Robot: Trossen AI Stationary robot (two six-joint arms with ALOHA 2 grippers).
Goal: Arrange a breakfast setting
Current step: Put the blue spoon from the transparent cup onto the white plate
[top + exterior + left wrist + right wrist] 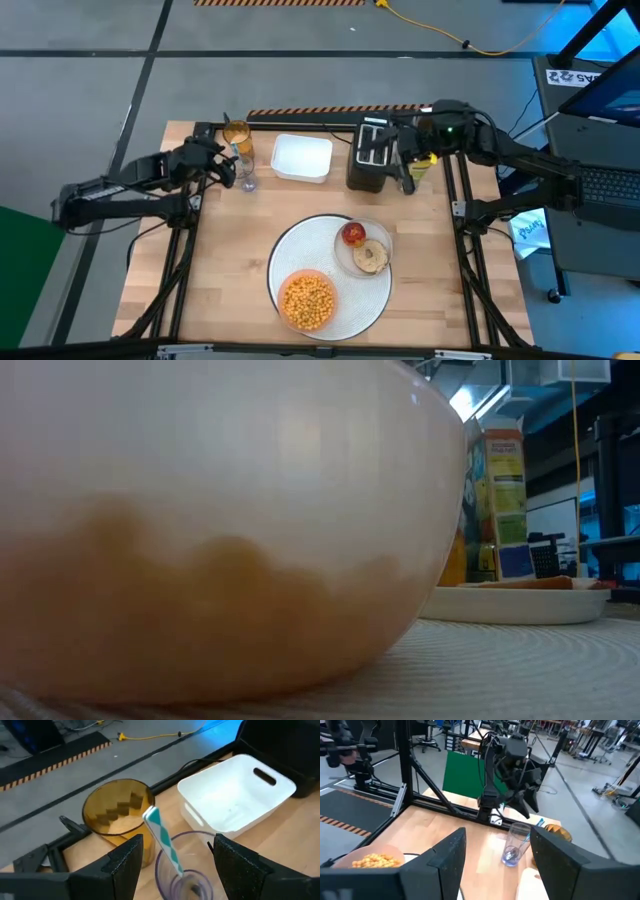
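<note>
The big round white placemat [330, 262] lies at the table's near middle. On it stand the orange bowl [307, 301] of yellow cereal puffs [370, 860] and the small pale plate [362, 250] with the red apple [353, 234] and the bagel [372, 257]. The bowl [200, 530] fills the low view, with the plate [520, 602] to its right. No spoon shows. My left gripper [177, 865] is open at the far left, its fingers on either side of a clear glass [186, 865] holding a striped straw [162, 837]. My right gripper [407, 172] is open and empty by the toaster's right side.
An amber cup [237, 136] stands just beyond the clear glass [247, 180]. A white rectangular tray [302, 157] and the black toaster [370, 154] stand along the far edge. A yellow carton [422, 164] stands right of the toaster. Bare wood lies at the near left.
</note>
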